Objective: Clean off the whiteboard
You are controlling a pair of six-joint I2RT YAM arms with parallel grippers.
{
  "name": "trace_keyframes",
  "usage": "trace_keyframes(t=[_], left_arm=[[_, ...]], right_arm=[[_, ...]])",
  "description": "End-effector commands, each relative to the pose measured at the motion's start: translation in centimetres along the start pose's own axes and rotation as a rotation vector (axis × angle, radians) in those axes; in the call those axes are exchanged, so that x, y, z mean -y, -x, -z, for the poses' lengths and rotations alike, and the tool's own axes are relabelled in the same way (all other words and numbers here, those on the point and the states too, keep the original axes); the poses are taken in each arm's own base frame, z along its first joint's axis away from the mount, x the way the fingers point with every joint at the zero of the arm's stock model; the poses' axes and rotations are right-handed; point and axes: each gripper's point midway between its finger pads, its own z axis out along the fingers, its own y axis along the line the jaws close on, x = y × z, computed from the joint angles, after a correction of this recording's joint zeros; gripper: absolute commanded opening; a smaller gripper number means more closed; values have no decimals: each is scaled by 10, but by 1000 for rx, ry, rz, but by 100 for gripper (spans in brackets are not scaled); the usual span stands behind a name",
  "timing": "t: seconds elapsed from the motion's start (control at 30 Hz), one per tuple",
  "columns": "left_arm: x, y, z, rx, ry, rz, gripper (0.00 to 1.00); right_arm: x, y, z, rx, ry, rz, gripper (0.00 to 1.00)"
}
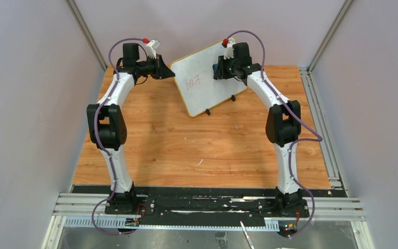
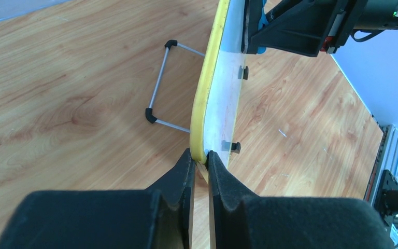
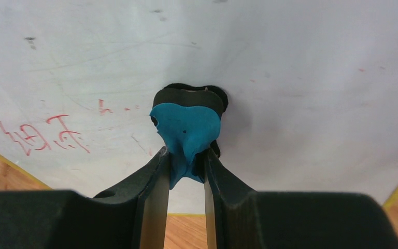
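Observation:
The whiteboard [image 1: 204,83] stands tilted at the back of the table, yellow-edged, with red marks [image 1: 193,82] on its lower left part. My left gripper [image 1: 170,72] is shut on the board's left edge; in the left wrist view the left gripper [image 2: 201,160] pinches the yellow rim of the whiteboard [image 2: 207,98]. My right gripper [image 1: 218,69] is at the board's upper right face. In the right wrist view the right gripper [image 3: 186,158] is shut on a blue eraser [image 3: 186,127] pressed against the whiteboard [image 3: 300,93], right of the red marks [image 3: 44,136].
A wire stand [image 2: 160,85] with black caps props the board from behind. Two black feet [image 1: 208,111] rest on the wooden table [image 1: 197,150]. Grey walls and metal rails [image 1: 318,129] enclose the table.

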Motion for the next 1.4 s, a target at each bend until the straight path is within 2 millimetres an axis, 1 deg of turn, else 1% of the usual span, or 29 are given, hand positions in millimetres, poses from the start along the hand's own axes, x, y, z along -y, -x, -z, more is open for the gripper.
trace_keyframes(t=[0.0,0.07,0.2,0.3,0.4,0.47,0.57,0.87,0.97,1.03,1.17,1.27,1.37], left_arm=[[14,-15,-8,-58,-29,-14,0],[14,-16,-8,-60,-30,-13,0],[14,-17,-8,-62,-28,-15,0],[15,-17,-8,-62,-29,-16,0],[14,-16,-8,-61,-29,-15,0],[15,-16,-8,-61,-30,-16,0],[15,-16,-7,-63,-29,-20,0],[16,-16,-6,-64,-24,-25,0],[16,-16,-6,-63,-23,-24,0],[16,-15,-6,-63,-23,-24,0],[17,-15,-5,-66,-23,-28,0],[17,-15,-5,-68,-21,-27,0],[16,-15,-5,-68,-22,-27,0]], right_arm=[[-64,5,-11,9,132,58,0],[-75,4,-11,8,155,65,1],[-92,-2,-12,-7,197,68,1],[-109,-8,-13,-17,228,88,1],[-111,-14,-15,-28,224,94,1],[-104,-16,-16,-34,203,98,1],[-87,-18,-16,-40,164,91,1],[-9,-20,-2,-48,17,23,1],[10,-22,4,-52,-20,11,1],[19,-24,7,-56,-39,3,1],[26,-31,8,-67,-56,-2,1],[18,-30,7,-55,-32,-20,1],[1,-29,4,-39,-9,-6,1]])
